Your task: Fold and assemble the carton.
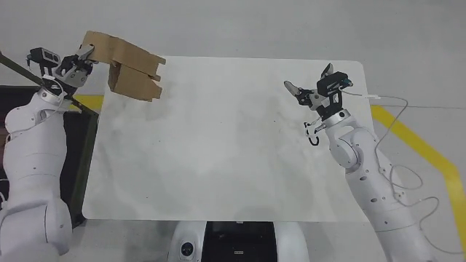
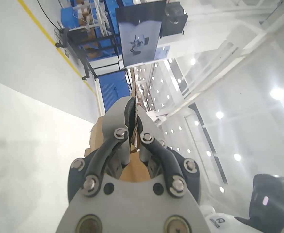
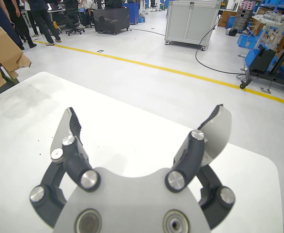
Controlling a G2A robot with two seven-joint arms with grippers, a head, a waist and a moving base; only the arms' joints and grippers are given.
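White bench (image 1: 218, 160) under both arms. Left claw (image 1: 86, 57) pinches one edge of the brown corrugated cardboard carton (image 1: 131, 69), which hangs just beyond its tips over the bench corner. Right claw (image 1: 307, 76) is spread, well apart from the carton. Risk: an edge-only pinch could let the flaps swing, slip out or crease wrongly.

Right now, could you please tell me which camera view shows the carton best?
The top view: the whole carton shows, held by the left gripper. The left wrist view shows a thin edge clamped in that gripper; the right wrist view, part of it far off.
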